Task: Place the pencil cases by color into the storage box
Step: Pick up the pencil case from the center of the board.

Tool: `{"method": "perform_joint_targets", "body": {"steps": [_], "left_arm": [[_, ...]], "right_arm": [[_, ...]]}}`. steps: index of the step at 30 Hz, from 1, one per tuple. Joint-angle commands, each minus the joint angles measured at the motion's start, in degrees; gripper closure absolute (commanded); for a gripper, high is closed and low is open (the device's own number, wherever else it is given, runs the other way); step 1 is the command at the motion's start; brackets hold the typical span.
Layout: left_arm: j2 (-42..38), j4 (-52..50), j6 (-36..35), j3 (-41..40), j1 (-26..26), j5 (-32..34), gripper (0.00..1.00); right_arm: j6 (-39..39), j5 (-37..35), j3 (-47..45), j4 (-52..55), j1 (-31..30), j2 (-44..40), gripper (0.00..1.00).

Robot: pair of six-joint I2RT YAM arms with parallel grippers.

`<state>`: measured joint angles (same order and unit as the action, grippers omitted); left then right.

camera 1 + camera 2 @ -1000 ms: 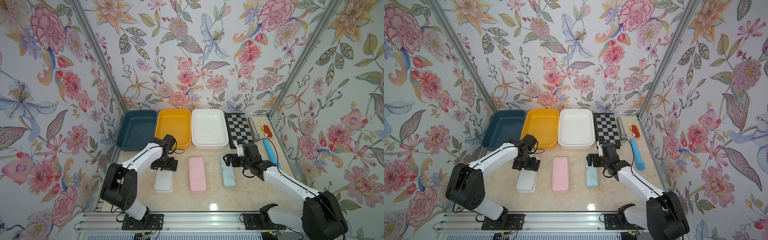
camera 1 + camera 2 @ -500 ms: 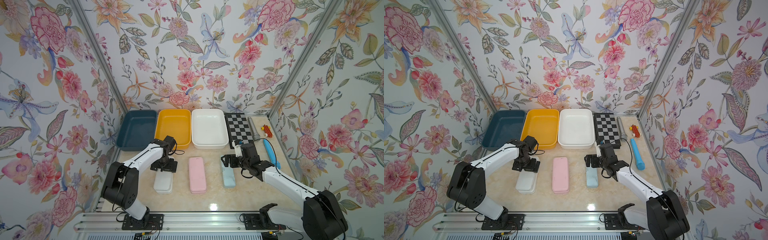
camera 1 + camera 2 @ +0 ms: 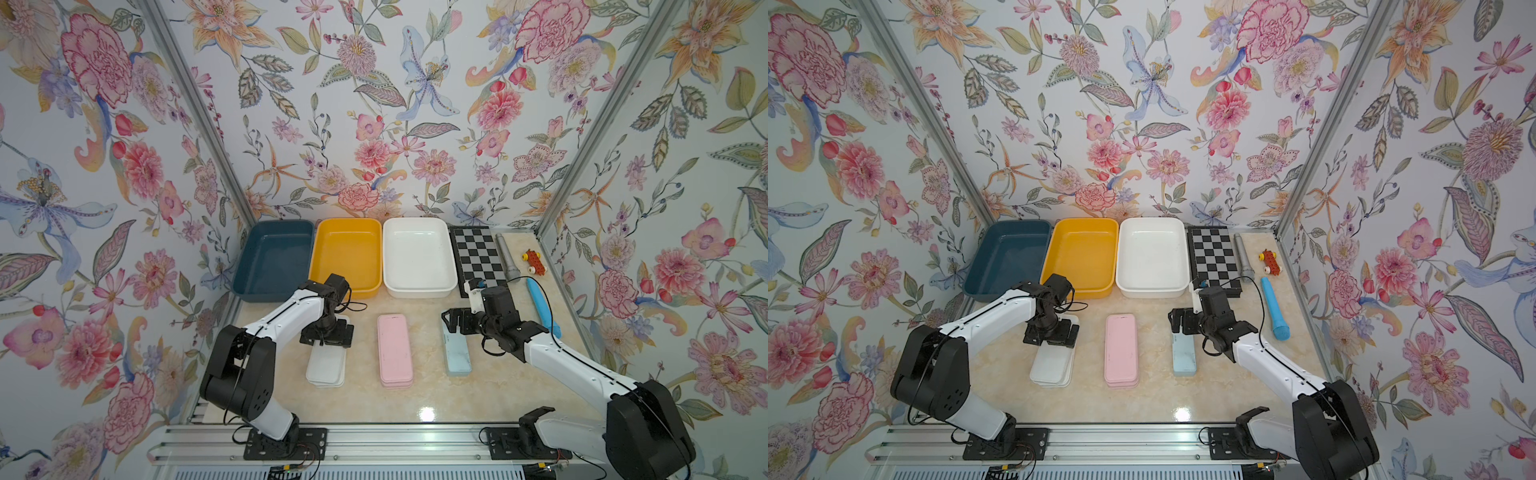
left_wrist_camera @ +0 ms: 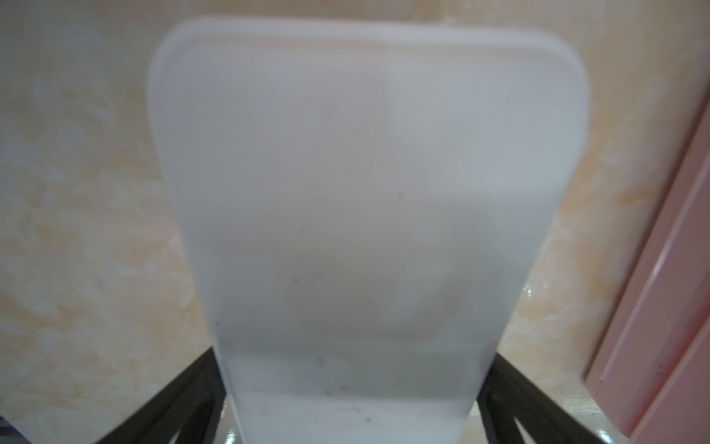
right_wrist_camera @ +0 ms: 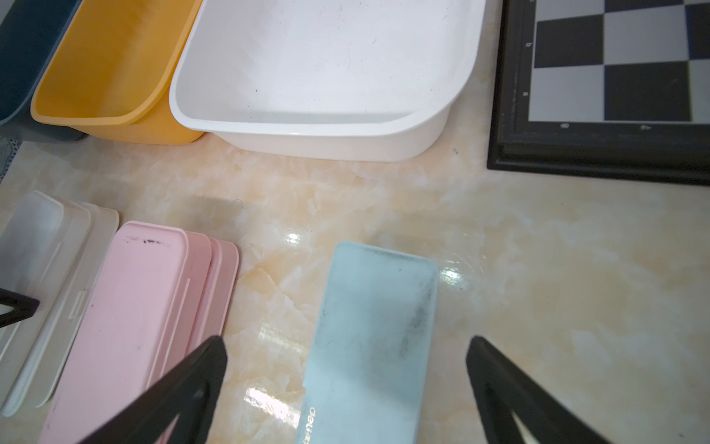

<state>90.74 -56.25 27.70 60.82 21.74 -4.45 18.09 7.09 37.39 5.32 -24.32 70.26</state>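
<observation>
Spread wide with the right end effector (image 3: 455, 324) over the light blue pencil case (image 3: 457, 355), just right of lower centre in a top view, flat on the worktop (image 3: 428, 386). Drop squarely, pinch long edges evenly. Flanking the white pencil case (image 3: 326, 365) with the left end effector (image 3: 328, 334); grip impossible to tell.

Three bins (image 3: 270, 257) (image 3: 347, 253) (image 3: 417, 253), three pencil-case piles (image 3: 326, 365) (image 3: 395, 349) (image 3: 457, 353) — one chessboard (image 3: 478, 257).
</observation>
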Motion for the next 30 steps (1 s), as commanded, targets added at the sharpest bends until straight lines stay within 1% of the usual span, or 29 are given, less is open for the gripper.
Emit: {"method": "perform_joint_targets", "body": {"steps": [1, 5, 6, 8, 9, 10, 11, 13, 14, 15, 16, 17, 18, 20, 22, 26, 30], "left_arm": [[-0.62, -0.18, 0.08, -0.91, -0.40, -0.99, 0.02], [-0.46, -0.17, -0.31, -0.22, -0.42, -1.33, 0.06], [-0.12, -0.16, -0.52, -0.32, -0.47, -1.40, 0.09], [1.00, -0.10, -0.85, -0.54, -0.50, -1.79, 0.17], [1.57, 0.05, -1.06, -0.70, -0.47, -2.18, 0.25], [2.11, 0.17, -1.24, -0.87, -0.42, -2.56, 0.28], [2.50, 0.38, -1.30, -0.95, -0.34, -2.84, 0.28], [2.79, 0.71, -1.42, -1.14, -0.26, -2.90, 0.35], [2.90, 0.71, -1.50, -1.13, -0.27, -2.88, 0.42], [2.80, 0.70, -1.51, -1.02, -0.28, -2.79, 0.51], [2.73, 0.70, -1.52, -1.00, -0.35, -2.63, 0.54], [2.48, 0.71, -1.59, -0.84, -0.32, -2.59, 0.55], [1.97, 0.64, -1.63, -0.79, -0.36, -2.67, 0.60], [0.57, 0.58, -1.51, -0.31, -0.32, -2.96, 0.59], [-1.20, -0.28, -1.47, 0.83, -0.44, -3.60, 0.55], [-4.47, -3.22, -1.07, 4.77, -0.41, -3.22, 0.57], [-6.63, -6.61, -1.23, 10.08, -0.97, -0.97, 0.58]], "right_arm": [[0.96, 0.00, -0.62, -1.35, -0.43, 0.90, 0.00], [1.07, -0.01, -0.74, -1.45, -0.51, 0.86, 0.00], [1.08, -0.10, -0.81, -1.45, -0.47, 0.80, 0.00], [0.93, -0.24, -0.82, -1.32, -0.51, 0.58, 0.00], [0.90, -0.23, -0.75, -1.28, -0.48, 0.58, 0.00], [0.81, -0.20, -0.69, -1.28, -0.47, 0.58, 0.00], [0.88, -0.18, -0.57, -1.13, -0.47, 0.75, 0.00], [0.79, -0.27, -0.47, -1.13, -0.51, 0.73, 0.00], [0.84, -0.26, -0.47, -1.23, -0.47, 0.71, 0.00], [0.84, -0.28, -0.47, -1.23, -0.49, 0.88, 0.00], [0.86, -0.23, -0.47, -1.34, -0.55, 0.93, 0.00], [0.95, -0.11, -0.47, -1.34, -0.47, 1.15, 0.00], [0.91, 0.02, -0.47, -1.46, -0.48, 1.24, 0.00], [1.07, 0.05, -0.46, -1.58, -0.48, 1.46, 0.00], [1.04, 0.13, -0.39, -1.72, -0.48, 1.63, 0.00], [1.01, 0.16, -0.38, -1.83, -0.56, 1.77, 0.00], [0.97, 0.21, -0.30, -1.98, -0.61, 1.99, 0.00]]}}
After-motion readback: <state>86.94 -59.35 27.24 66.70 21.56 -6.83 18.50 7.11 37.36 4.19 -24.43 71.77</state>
